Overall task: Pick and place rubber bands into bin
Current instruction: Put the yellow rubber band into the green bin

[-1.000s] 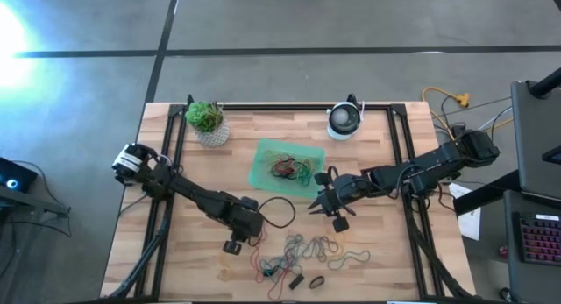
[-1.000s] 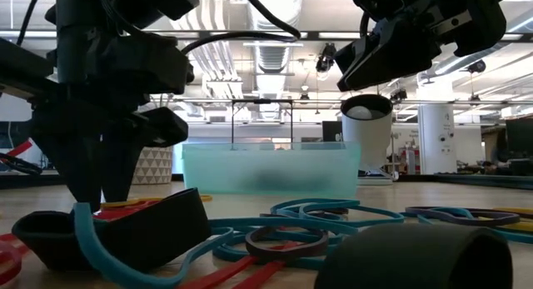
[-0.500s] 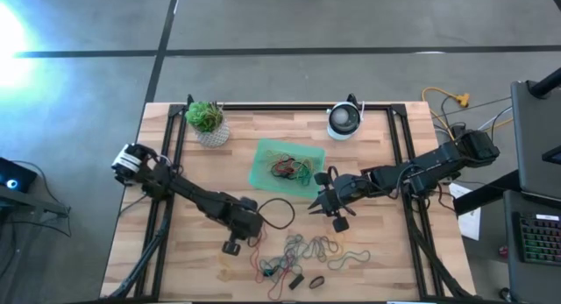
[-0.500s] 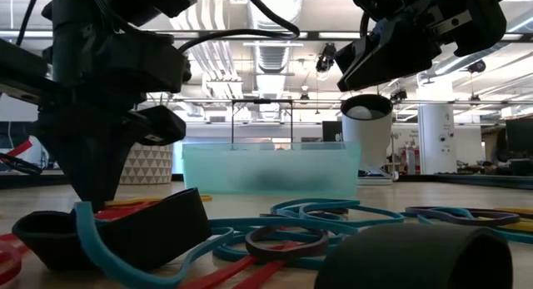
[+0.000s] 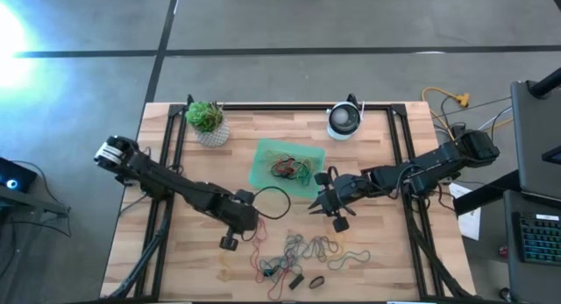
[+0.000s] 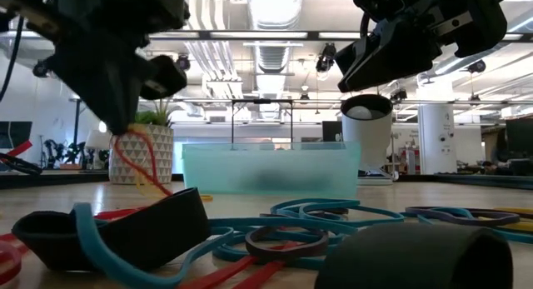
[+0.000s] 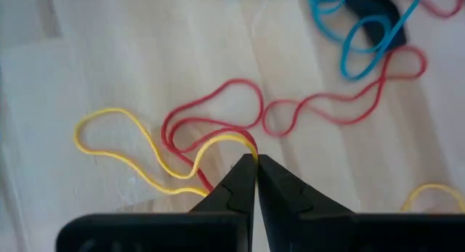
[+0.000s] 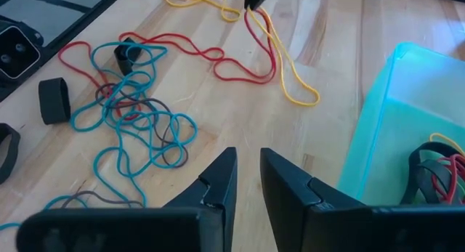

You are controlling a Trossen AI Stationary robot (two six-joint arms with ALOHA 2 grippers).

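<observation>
The table (image 5: 368,278) is pale wood in glued strips, with a smooth, faintly satin face and visible grain. On it, near the bin, the rubber bands (image 8: 138,110) look like thin, matt, pliant rubber; the red band (image 7: 218,125) and yellow band (image 7: 131,154) look equally dull, and beside them wider dark bands (image 8: 52,101) look like thick matt rubber. The bin (image 8: 378,128) is translucent green plastic, smooth with a soft frosted sheen. The left gripper (image 7: 251,181) and right gripper (image 8: 247,181) have fingers of matt black plastic with slightly rough, layered sides. Black metal rails (image 5: 399,137) with a dull finish edge the table behind the bin.
</observation>
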